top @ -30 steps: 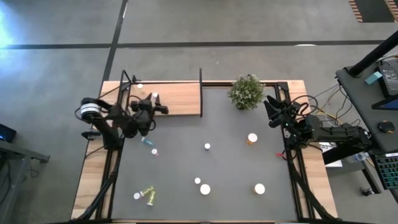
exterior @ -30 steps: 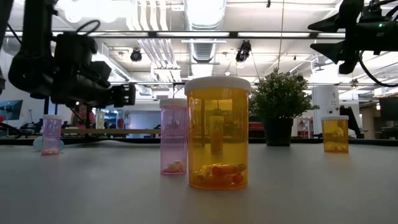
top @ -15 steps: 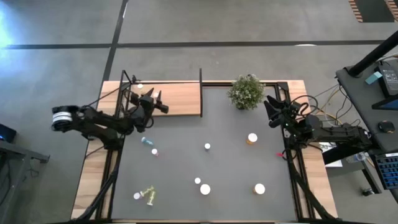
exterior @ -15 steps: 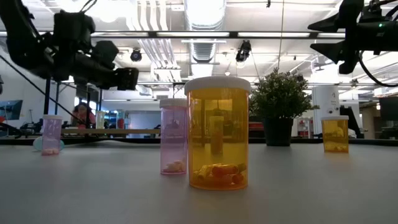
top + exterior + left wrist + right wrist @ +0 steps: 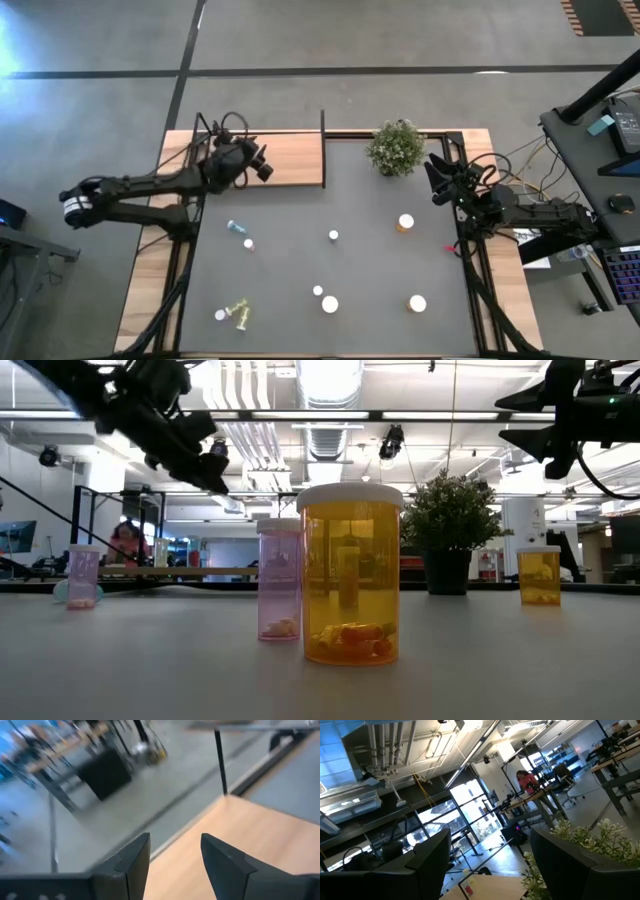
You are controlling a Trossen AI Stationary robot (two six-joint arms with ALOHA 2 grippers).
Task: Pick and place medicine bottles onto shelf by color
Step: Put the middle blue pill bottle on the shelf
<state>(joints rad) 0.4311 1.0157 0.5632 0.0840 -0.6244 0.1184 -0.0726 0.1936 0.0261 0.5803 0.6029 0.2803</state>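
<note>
Left gripper (image 5: 172, 865) up over the shelf (image 5: 290, 160), jaws apart, holding nothing. Right gripper (image 5: 487, 865) parked part open, plant (image 5: 580, 840) just ahead.

Left gripper (image 5: 262, 165) raised, jaws apart, empty; right gripper (image 5: 432, 178) idle, open.

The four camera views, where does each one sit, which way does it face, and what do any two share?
High view: overhead, straight down on the shelf; both arms show.
Low view: table height, level past an orange bottle; arms enter from above.
Left wrist view: looks past the left gripper, jaws apart and empty, over the shelf.
Right wrist view: past the right gripper, jaws open, toward the plant.
High, low and right wrist views share the plant.
</note>
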